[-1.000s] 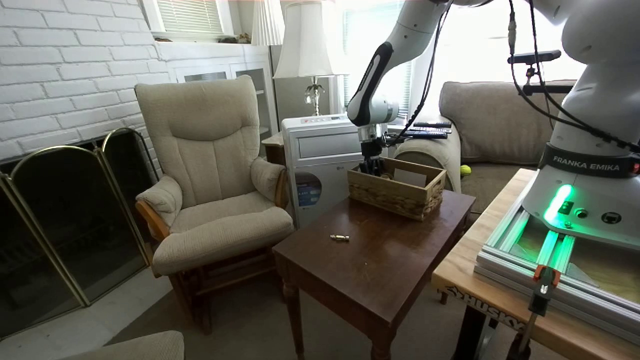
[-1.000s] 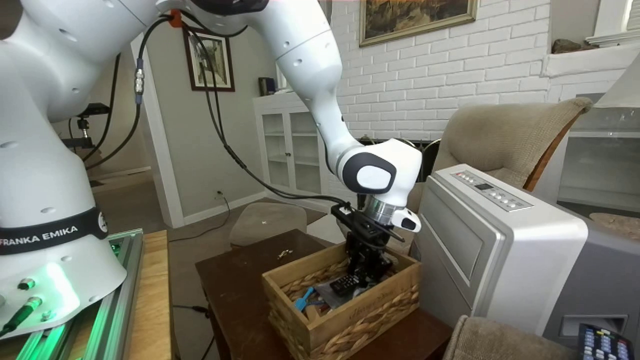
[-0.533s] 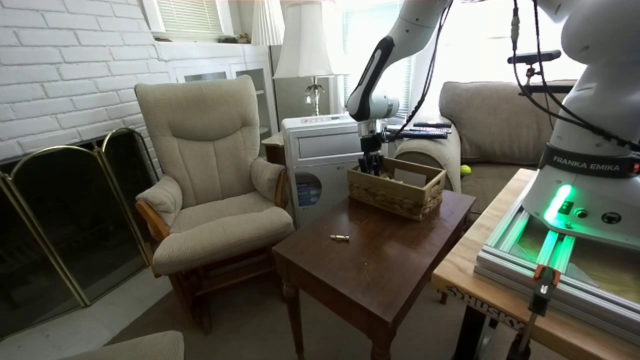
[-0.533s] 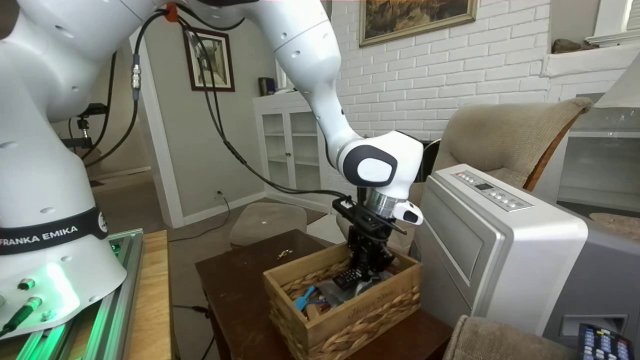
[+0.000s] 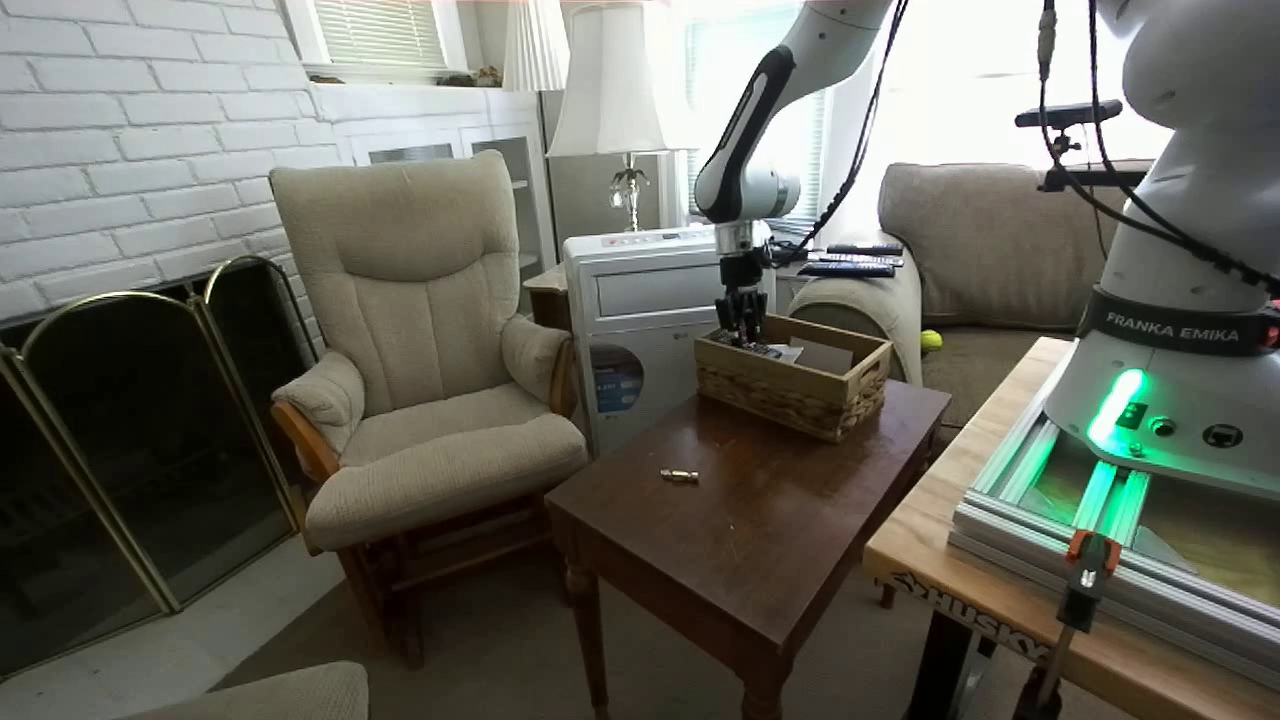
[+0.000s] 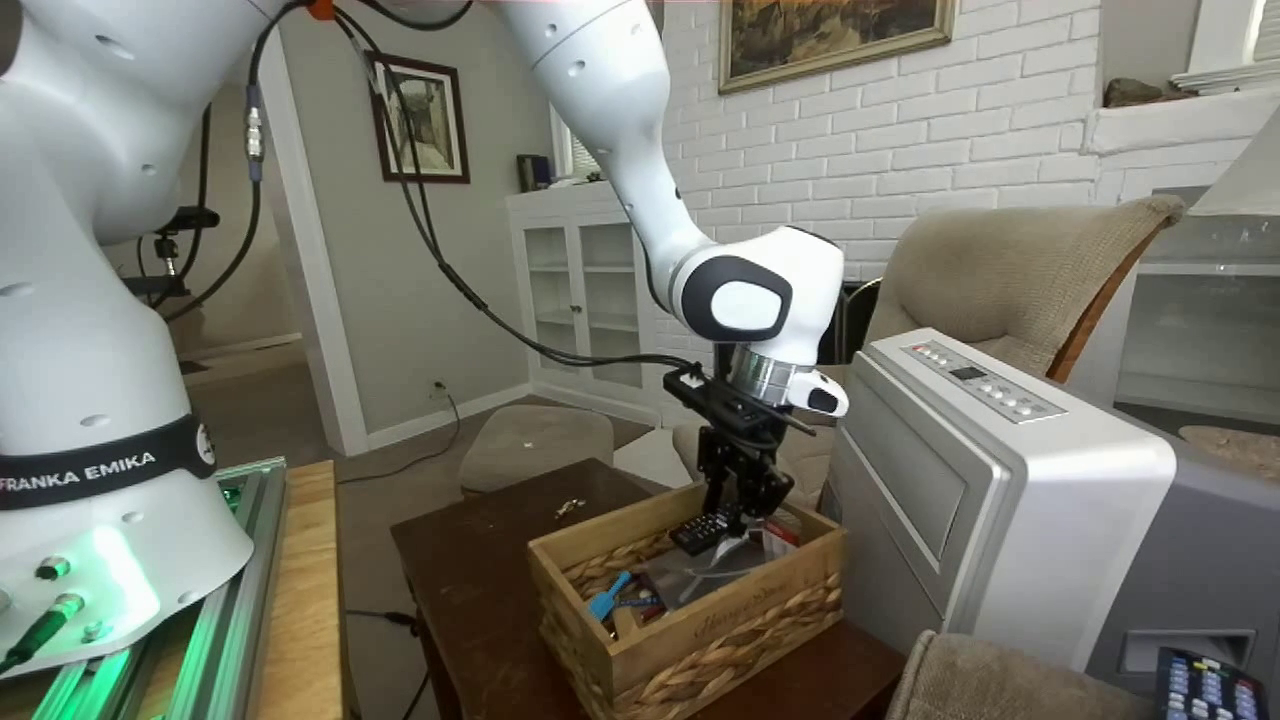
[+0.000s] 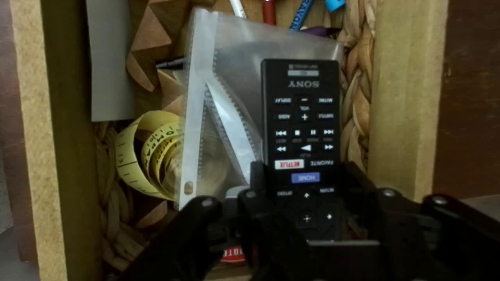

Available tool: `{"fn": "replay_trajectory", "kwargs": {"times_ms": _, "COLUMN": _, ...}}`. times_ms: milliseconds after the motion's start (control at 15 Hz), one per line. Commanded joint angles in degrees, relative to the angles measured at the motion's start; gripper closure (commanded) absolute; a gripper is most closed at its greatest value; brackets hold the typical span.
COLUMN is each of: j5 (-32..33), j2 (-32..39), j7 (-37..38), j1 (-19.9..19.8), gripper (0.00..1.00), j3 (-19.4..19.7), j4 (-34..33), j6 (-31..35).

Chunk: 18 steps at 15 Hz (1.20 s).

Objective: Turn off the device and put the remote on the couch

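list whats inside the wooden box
What shows in the box includes a yellow measuring tape, a clear plastic bag, a blue crayon and a pale card. In the wrist view, the gripper and the remote it holds hide whatever lies directly beneath.

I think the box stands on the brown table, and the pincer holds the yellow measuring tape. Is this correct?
Not quite: the wrist view shows the pincer holding a black remote, while the measuring tape lies aside. The box does stand on the brown table.
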<state>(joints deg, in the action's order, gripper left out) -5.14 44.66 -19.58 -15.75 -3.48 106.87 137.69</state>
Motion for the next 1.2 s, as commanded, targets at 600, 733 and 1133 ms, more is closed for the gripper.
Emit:
{"fn": "replay_trajectory", "kwargs": {"times_ms": 600, "j5": -2.54, "j2": -7.35, "j7": -2.85, "j1": -2.12, "gripper": 0.74, "j3": -1.1, "j4": 6.54, "j6": 0.88}}
{"fn": "replay_trajectory", "kwargs": {"times_ms": 733, "j5": -2.72, "j2": -8.02, "j7": -3.16, "j1": -2.26, "gripper": 0.74, "j3": -1.12, "j4": 7.13, "j6": 0.88}}
{"fn": "replay_trajectory", "kwargs": {"times_ms": 1133, "j5": -2.94, "j2": -11.88, "j7": -4.95, "j1": -2.77, "gripper": 0.74, "j3": -0.93, "j4": 10.14, "j6": 0.64}}
